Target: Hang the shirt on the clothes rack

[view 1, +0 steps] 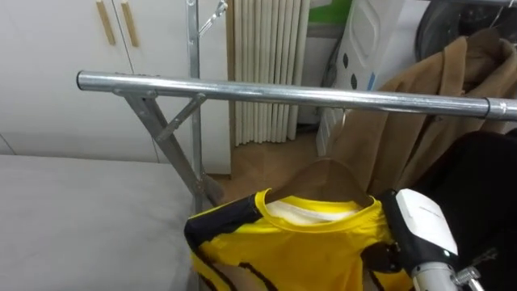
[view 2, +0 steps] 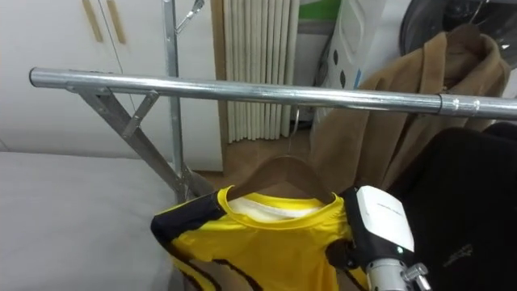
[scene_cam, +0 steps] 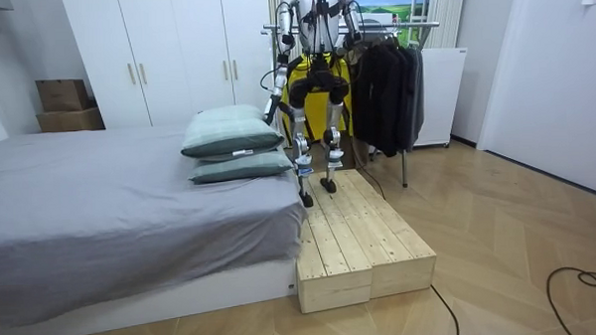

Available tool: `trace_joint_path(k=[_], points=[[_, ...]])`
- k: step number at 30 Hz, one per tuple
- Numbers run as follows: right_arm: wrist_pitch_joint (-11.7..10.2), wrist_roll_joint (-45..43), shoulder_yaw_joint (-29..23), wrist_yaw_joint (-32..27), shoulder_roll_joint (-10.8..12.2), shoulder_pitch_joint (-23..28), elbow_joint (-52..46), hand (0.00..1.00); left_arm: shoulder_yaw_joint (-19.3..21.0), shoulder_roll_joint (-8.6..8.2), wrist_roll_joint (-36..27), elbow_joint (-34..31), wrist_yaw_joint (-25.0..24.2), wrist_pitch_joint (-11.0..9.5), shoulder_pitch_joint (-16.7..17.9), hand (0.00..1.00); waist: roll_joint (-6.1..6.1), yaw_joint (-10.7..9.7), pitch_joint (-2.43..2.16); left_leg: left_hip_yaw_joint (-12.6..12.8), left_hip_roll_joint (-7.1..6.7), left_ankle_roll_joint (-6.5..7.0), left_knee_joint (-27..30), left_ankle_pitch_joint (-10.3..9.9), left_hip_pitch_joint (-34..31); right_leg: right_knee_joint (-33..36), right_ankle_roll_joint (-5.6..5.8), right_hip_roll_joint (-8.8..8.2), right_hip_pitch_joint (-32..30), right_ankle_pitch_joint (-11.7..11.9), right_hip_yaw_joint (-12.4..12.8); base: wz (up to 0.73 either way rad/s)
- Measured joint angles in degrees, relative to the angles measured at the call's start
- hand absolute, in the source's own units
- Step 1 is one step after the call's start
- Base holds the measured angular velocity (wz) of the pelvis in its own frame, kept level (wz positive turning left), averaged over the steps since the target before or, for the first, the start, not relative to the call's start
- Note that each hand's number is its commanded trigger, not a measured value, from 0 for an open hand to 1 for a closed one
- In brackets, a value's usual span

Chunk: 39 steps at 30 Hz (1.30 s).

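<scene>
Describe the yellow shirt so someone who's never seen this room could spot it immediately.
Find the metal clothes rail beside the grey bed. Just below it, on a wooden hanger, is the yellow shirt. It is the only bright garment, with black trim; its neighbours are a brown coat and dark clothes.

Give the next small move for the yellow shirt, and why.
Probably raise the right hand to carry the hook of the wooden hanger over the grey metal rail: the yellow shirt with black trim sits below the rail, its hook seemingly not yet seated.
</scene>
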Motion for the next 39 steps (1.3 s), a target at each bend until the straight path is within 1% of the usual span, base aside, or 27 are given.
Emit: trace_joint_path(k=[6,8,13,21,25,39], points=[[0.00,-2.33,-0.03,-0.18,0.32,0.00,-0.43,1.00,-0.03,0.01,0.00,0.01,0.20,0.08,0.01,0.00,-0.17,0.05,0.02,-1.12,-0.05,0.00,-0.53,0.00,0.00,-1.11,-0.13,0.45,0.61,0.36,0.14,-0.01],[0.00,-3.04,0.02,-0.63,0.30,0.00,-0.48,1.00,-0.12,0.08,0.00,0.01,0.67,0.08,0.01,0.00,-0.45,0.08,0.01,-1.54,-0.06,-0.01,-0.68,0.01,0.01,-1.21,-0.16,0.55,0.67,0.38,0.10,0.00],[0.00,-4.41,0.13,-1.79,0.27,-0.01,-0.48,1.00,-0.69,0.13,0.00,0.01,1.63,0.08,0.00,0.00,-0.58,0.10,-0.01,-2.57,-0.07,-0.04,-0.75,0.02,-0.02,-1.64,-0.28,0.62,0.95,0.47,-0.18,0.04],[0.09,-4.95,0.14,-1.95,0.26,-0.02,-0.47,1.00,-0.68,0.18,0.00,0.00,1.99,0.07,0.00,0.00,-0.91,0.34,0.05,-2.76,-0.04,-0.04,-0.91,0.02,0.21,-1.99,-0.32,0.68,1.40,0.50,-0.32,0.00],[0.68,-5.81,0.14,-2.26,0.25,-0.02,-0.47,1.00,-0.69,0.32,0.00,-0.08,1.99,0.07,0.00,0.00,-1.01,0.46,0.03,-2.73,-0.04,-0.04,-1.08,0.02,0.48,-1.98,-0.31,0.69,1.62,0.50,-0.65,0.00],[0.86,-7.28,1.19,-3.77,0.25,0.22,-0.30,1.00,-1.29,0.53,0.10,-0.49,1.99,0.07,-0.01,0.00,-0.92,0.45,0.07,-2.75,-0.01,-0.11,-1.08,0.06,0.66,-1.89,-0.32,0.72,1.74,0.49,-0.56,0.00]])
